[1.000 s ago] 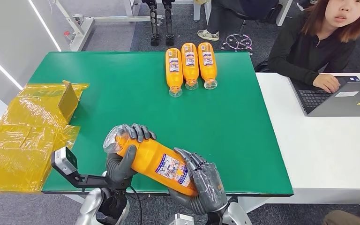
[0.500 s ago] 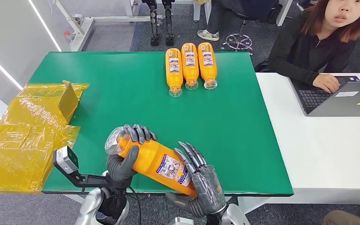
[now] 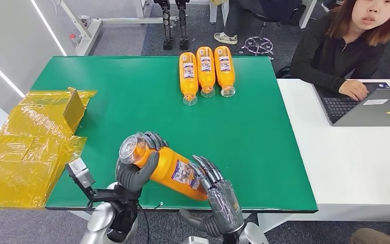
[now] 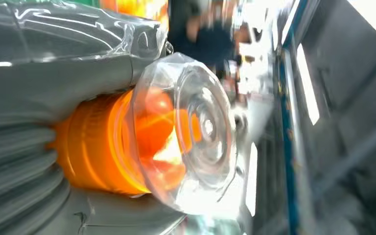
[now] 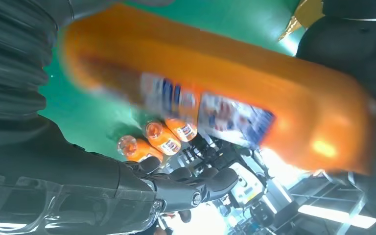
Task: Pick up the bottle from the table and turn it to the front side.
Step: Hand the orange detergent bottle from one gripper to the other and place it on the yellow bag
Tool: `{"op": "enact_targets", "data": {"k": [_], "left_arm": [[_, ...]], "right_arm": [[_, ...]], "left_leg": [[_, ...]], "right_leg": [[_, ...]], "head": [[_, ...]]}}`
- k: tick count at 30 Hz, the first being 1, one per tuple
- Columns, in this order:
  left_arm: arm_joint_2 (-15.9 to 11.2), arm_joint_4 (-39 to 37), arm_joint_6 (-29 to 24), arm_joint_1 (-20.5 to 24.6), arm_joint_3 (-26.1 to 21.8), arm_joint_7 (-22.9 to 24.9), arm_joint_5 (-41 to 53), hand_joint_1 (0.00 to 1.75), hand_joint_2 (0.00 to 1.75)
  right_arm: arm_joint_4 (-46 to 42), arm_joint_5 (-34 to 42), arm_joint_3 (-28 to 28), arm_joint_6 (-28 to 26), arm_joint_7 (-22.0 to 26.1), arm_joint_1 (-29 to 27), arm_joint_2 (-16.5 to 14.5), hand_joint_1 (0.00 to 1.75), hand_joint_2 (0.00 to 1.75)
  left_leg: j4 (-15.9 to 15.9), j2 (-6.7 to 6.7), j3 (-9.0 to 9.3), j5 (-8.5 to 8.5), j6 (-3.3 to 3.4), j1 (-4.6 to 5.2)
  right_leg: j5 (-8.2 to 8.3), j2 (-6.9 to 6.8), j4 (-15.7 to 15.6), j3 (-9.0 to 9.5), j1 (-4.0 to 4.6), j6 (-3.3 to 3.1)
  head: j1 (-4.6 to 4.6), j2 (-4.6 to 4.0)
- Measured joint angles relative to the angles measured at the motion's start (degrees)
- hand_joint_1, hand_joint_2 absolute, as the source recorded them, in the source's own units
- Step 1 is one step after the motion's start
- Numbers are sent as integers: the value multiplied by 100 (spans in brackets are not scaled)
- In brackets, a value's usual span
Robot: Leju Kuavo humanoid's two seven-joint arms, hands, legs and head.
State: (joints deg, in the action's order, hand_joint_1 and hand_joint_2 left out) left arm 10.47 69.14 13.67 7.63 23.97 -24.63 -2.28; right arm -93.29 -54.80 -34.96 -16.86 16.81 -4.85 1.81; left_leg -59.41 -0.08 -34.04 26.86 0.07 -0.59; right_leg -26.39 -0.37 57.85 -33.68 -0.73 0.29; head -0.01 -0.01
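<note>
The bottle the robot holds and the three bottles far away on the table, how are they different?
The held bottle is gripped by the left hand, tilted above the green table; the three bottles lie flat, untouched. It is alone; they lie in a row. All are orange, labelled, clear-capped.

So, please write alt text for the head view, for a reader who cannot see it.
The robot's left hand grips the cap end of an orange bottle above the green table, with the right hand at its base. Three more orange bottles lie at the far edge; a person sits at a laptop.
</note>
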Motion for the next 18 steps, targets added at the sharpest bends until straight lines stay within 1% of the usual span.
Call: {"op": "enact_targets", "data": {"k": [3,5,7,10,14,18], "left_arm": [[-96,-155,-844,181,-50,-12,1102,168,175],[-179,-242,-1226,286,-115,14,1684,168,175],[-271,-298,-1395,361,-204,22,2040,168,175],[-404,-372,-1493,450,-339,24,2331,169,175],[-510,-459,-1683,544,-499,65,2759,169,175],[-620,-567,-2145,732,-564,239,3494,169,175]], "right_arm": [[7,-1,-27,-68,1,-15,0,0,175],[9,9,-45,-85,8,-25,0,0,175],[10,27,-52,-85,20,-25,0,0,175],[33,67,-71,-79,49,-9,1,0,175],[98,131,-97,-74,78,52,0,0,175],[175,143,-152,-65,79,160,0,0,175]], "left_leg": [[0,0,1,-1,0,-1],[0,1,2,-2,-1,-1],[0,1,1,-2,-2,-2],[0,1,0,-2,-3,-2],[0,0,0,-2,-3,-1],[0,0,0,-3,-2,-1]], "right_leg": [[1,1,1,0,1,-1],[1,2,3,0,1,-2],[1,2,3,0,1,-2],[1,2,3,0,1,-2],[1,2,3,-1,1,-2],[2,1,3,0,0,-2]], "head": [[0,0],[-1,1],[0,0],[1,1],[1,-1],[1,-1]]}}
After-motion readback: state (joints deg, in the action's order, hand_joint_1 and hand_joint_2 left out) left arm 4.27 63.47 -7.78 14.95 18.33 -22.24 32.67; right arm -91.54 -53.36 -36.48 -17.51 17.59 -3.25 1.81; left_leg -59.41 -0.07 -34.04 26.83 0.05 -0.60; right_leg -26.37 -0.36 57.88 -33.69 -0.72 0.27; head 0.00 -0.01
